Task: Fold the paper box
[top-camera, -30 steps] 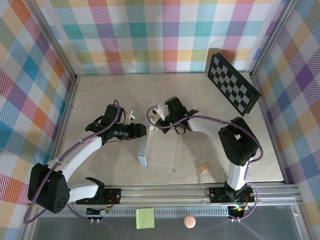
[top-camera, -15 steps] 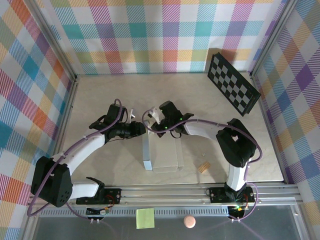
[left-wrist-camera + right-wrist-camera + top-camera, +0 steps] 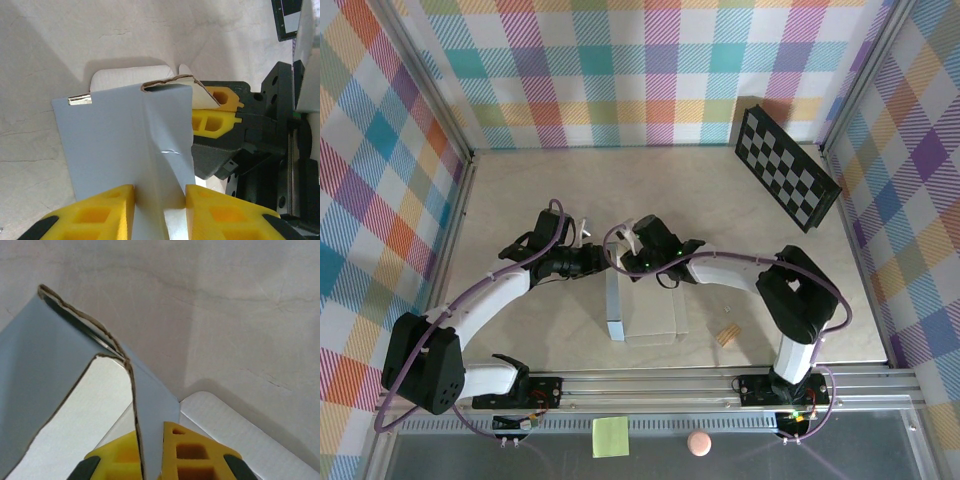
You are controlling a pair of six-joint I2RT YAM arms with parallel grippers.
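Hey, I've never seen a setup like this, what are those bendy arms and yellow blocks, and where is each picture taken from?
These are two robot arms bolted to a table. The overhead picture looks down from above; the other two come from cameras on each wrist, and the yellow blocks are gripper fingers. On the table lies the paper box, partly folded, with a checkerboard panel at the back right. The right gripper pinches one upright box wall. The left gripper has another wall between its fingers; how firmly, I cannot tell.

Beige marbled tabletop point(image 3: 520, 190); pastel plaid walls point(image 3: 620, 70); aluminium frame posts point(image 3: 430, 75).
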